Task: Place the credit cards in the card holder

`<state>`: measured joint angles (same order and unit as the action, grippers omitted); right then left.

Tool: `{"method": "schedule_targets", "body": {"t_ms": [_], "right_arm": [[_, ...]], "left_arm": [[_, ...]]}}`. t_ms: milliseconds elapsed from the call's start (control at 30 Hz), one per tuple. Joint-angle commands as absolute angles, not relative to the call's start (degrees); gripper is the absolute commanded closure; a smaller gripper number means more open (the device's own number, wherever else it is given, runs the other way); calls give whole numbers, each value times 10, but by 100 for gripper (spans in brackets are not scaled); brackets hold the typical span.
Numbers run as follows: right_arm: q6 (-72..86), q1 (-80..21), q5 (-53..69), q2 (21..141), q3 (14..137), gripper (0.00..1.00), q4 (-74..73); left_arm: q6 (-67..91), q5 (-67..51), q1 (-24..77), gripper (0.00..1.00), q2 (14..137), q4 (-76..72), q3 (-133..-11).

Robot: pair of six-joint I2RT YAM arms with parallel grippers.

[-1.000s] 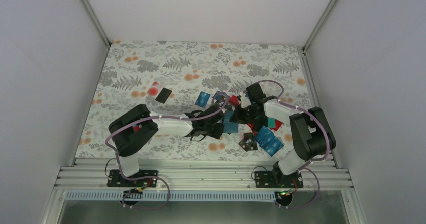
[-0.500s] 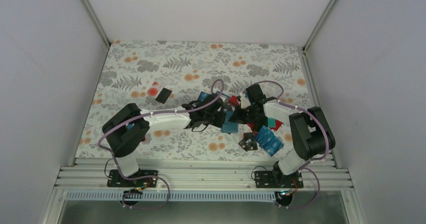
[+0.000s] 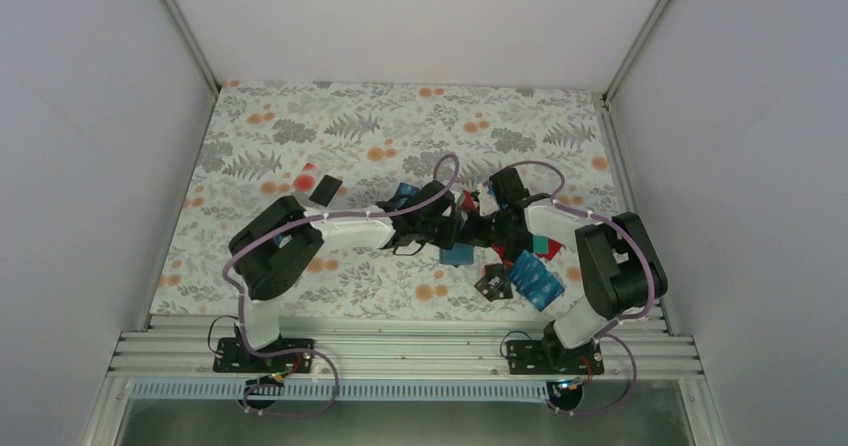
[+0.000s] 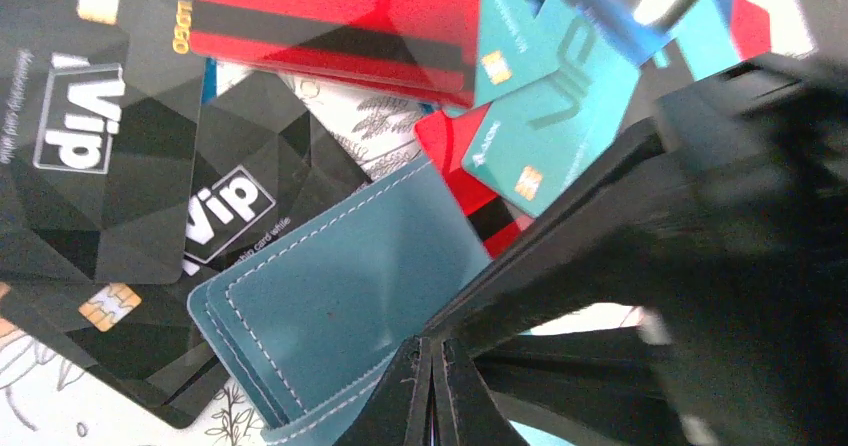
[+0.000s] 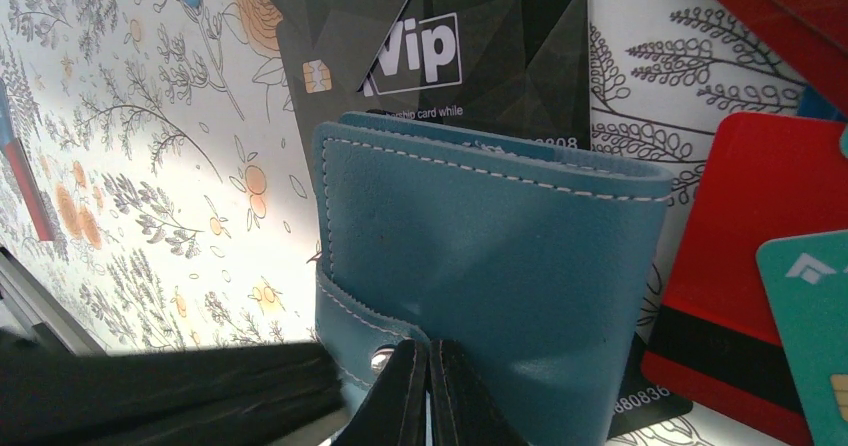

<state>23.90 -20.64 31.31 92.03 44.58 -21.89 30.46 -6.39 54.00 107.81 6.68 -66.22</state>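
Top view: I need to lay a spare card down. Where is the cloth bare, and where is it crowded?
Bare: the far band of cloth between the back wall and the black card; also the near strip along the front rail, left of the blue cards. Crowded: centre-right, cards piled around the card holder.

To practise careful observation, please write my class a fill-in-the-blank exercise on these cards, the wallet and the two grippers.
1. The stitching on the card holder is ____.
2. The black card beside it bears the word ____.
3. The left gripper and the right gripper are both ____, not open.

Missing words: white; Vip; shut.
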Motion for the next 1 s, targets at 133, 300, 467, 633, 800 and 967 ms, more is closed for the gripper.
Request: {"method": "schedule_targets", "body": {"t_ms": [133,300,467,633,800,967], "right_arm": [[237,-213,289,931,430,96,-222],[235,-213,291,930,439,96,-231],[232,-213,297,920,463,96,-246],[224,-213,329,889,506,61,-256],[222,-211,293,853,571,1,-264],[227,-203,214,812,622,0,-239]], "left_arm": [[328,-71,541,98,1180,8,-607],[342,-68,541,98,1187,-5,-578],[329,-38,539,98,1112,39,-588],[306,21,537,91,1018,109,-622],[277,61,519,60,955,137,-633],[239,96,476,19,893,162,-625]]}}
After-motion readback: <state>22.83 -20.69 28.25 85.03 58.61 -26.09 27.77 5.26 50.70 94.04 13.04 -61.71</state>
